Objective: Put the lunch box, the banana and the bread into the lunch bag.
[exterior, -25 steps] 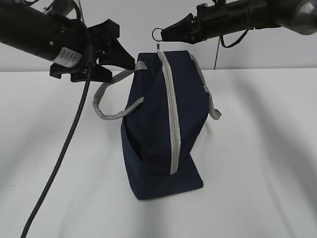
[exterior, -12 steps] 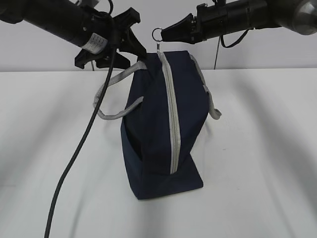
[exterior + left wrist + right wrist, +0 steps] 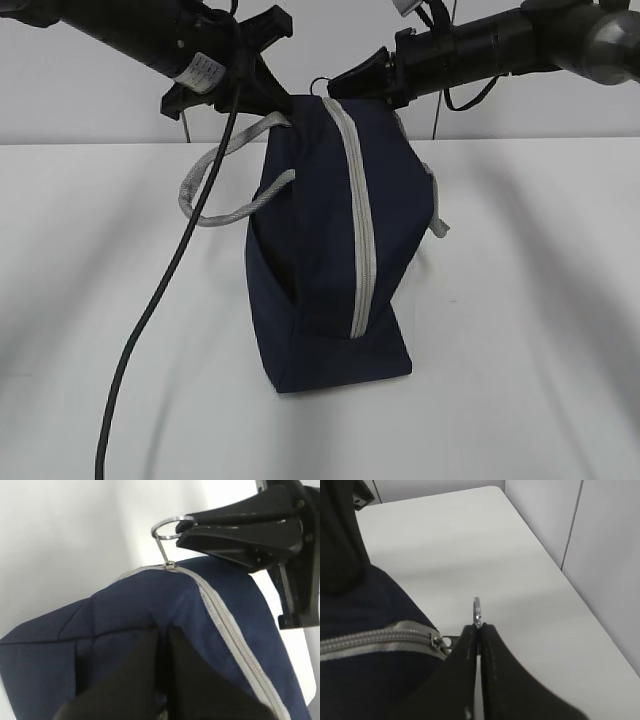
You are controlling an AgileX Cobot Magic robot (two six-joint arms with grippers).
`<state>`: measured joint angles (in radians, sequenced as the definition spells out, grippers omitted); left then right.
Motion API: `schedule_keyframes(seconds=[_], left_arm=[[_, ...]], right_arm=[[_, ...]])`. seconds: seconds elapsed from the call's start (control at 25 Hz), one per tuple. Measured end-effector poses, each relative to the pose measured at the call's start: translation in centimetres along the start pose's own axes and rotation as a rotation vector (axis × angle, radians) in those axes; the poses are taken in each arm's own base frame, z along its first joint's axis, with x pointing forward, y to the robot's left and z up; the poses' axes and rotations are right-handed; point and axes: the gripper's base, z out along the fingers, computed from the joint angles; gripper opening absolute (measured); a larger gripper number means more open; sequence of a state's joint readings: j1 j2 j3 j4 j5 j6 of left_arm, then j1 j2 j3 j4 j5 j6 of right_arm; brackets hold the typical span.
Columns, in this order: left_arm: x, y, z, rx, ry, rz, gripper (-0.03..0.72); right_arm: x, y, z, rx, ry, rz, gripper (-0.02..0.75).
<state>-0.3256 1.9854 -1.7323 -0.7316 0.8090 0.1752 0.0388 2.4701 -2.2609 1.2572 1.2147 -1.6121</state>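
The only printing in sight is a small white sticker (image 3: 203,70) on the black housing of the left arm, just behind the left end effector (image 3: 283,105) in the exterior view. It carries a few lines of dark characters, but they are too small and blurred to read. The lunch bag (image 3: 330,250), which both end effectors meet at its top, shows no lettering, logo or number on its navy fabric or grey zipper band in any view.
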Motion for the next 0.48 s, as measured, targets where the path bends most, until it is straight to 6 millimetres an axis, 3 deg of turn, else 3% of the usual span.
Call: schedule_keyframes(seconds=[0.48], left_arm=[[0.2,0.2,0.1,-0.018,0.031,0.05,0.012]], right_arm=[[0.7,-0.7,-1.5,0.024,0.016,-0.156,0.0]])
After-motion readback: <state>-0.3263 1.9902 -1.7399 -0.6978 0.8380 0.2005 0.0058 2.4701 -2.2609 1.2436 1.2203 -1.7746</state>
